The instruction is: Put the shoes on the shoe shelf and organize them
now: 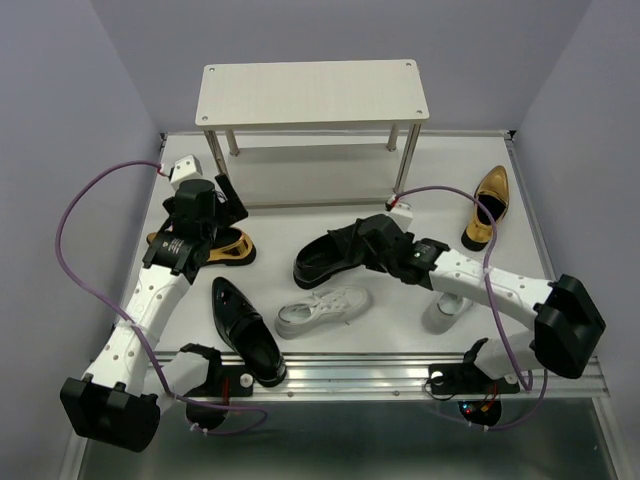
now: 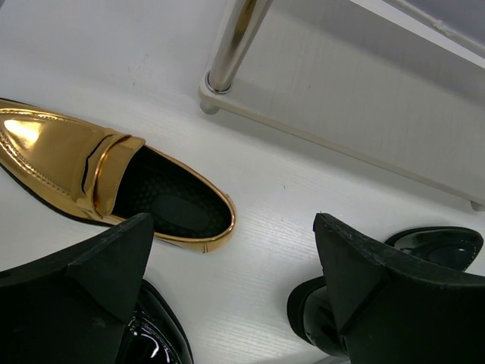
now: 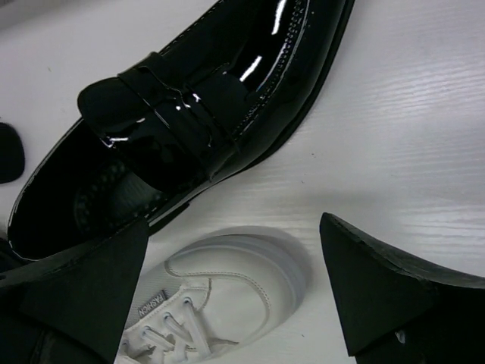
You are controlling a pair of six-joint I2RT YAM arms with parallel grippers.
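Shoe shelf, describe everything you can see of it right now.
The shoe shelf is a low two-tier rack standing upright at the far edge of the table. Its boards look like pale beige wood-grain, with small dark fasteners at the top board's corners. Its thin legs look like shiny metal. No shoe rests on the top board.

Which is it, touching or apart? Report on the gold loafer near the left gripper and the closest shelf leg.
Apart. The left wrist view shows a strip of bare table between the gold loafer and the shelf leg.
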